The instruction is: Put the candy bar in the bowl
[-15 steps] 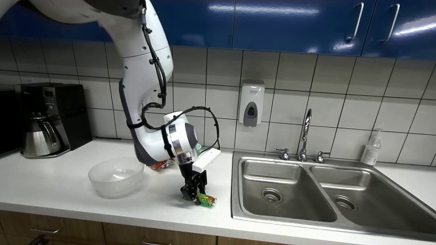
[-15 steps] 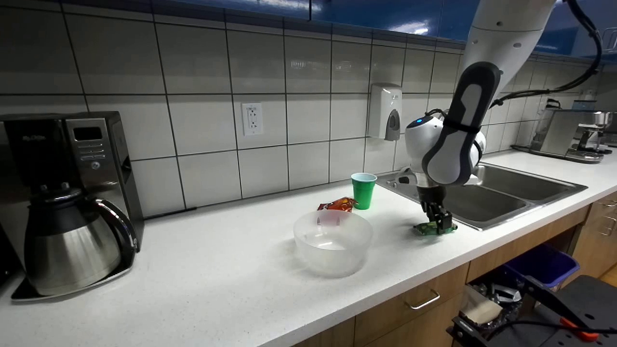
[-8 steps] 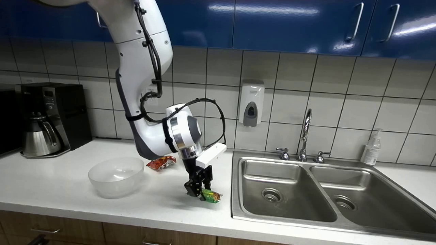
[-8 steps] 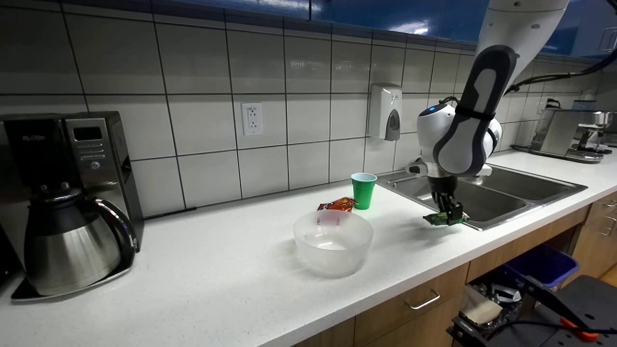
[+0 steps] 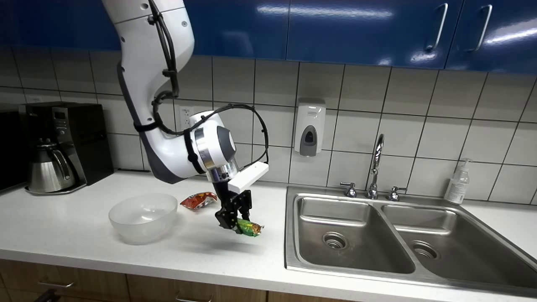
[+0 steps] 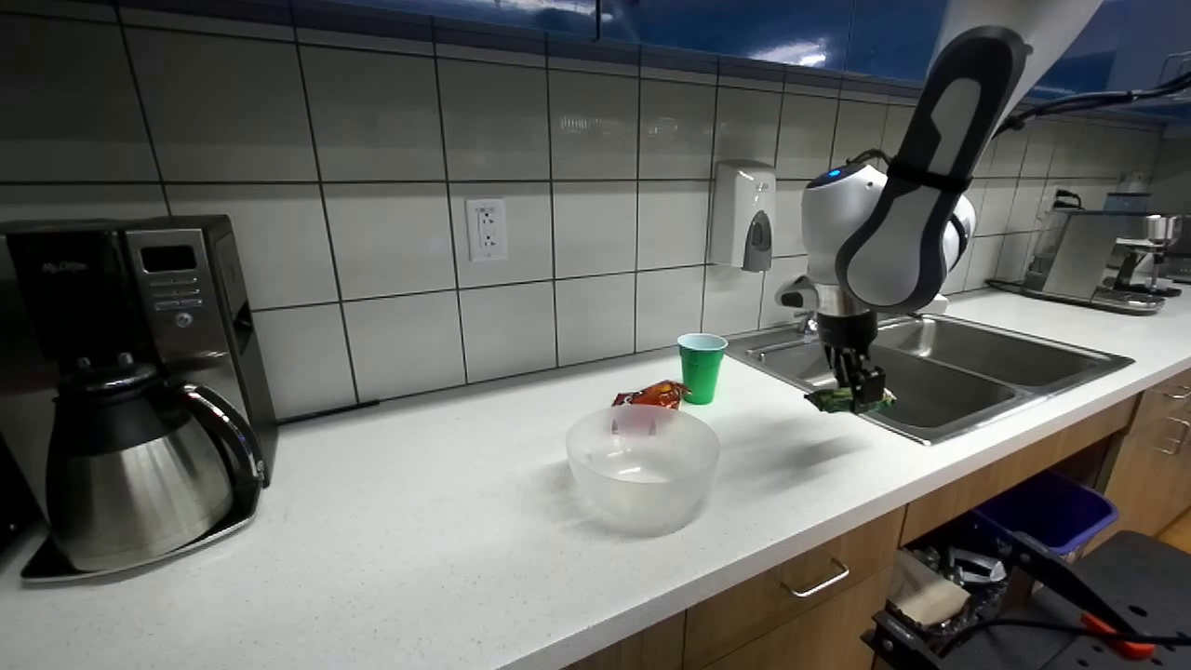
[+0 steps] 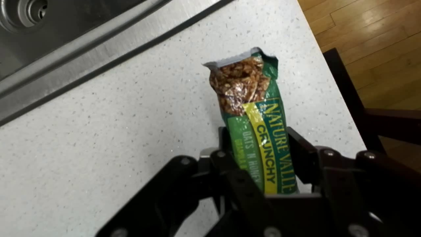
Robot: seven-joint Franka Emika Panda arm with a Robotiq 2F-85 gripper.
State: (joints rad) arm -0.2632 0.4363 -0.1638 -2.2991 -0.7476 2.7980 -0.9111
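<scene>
Pincer (image 7: 259,141): I'm closed on the bar (image 7: 255,123) from both sides.
Bar: aloft, well apart from the bowl (image 5: 140,231).
Red packet (image 5: 199,200): near the bowl.

In the wrist view your bar (image 7: 255,128) reads "NATURE VALLE", yellow letters on dark green, end of the line cut off. Next to it you've got "CRUNCHY", dark on yellow, then "OATS 'N HONEY", pale on lighter green. One more small line beside that: you can't read it. In an exterior view your coffee maker (image 6: 149,307) carries blurred script, possibly "Mr. Coffee". Print on the dispenser (image 5: 309,126) and bottle (image 5: 458,184) is too small to read.
</scene>
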